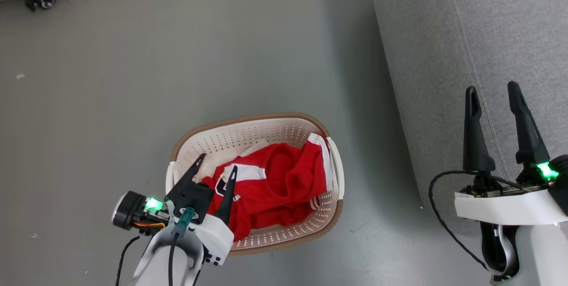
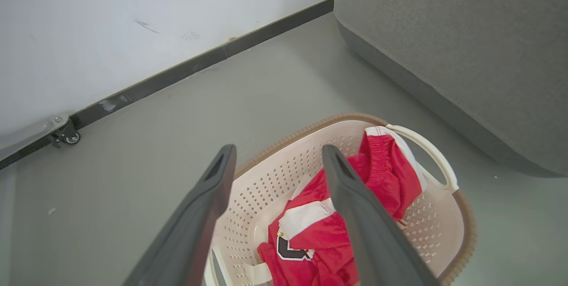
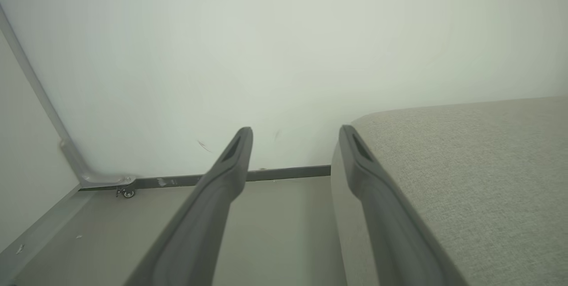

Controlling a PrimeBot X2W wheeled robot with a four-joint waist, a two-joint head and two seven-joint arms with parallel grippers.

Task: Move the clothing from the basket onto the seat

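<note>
The cream basket with a brown rim stands on the grey floor, and the red clothing with white trim lies crumpled inside it. My left gripper hangs open above the basket's left part, over the garment's white band, nothing between its fingers. In the left wrist view the open left gripper frames the basket and the clothing, black lettering showing. The grey seat fills the right side. My right gripper is open over the seat's front edge. The right wrist view has the right gripper open beside the seat.
A white wall with a dark baseboard runs along the far side. A metal frame foot with a small caster sits at the far left. Grey floor surrounds the basket; a gap of floor separates basket and seat.
</note>
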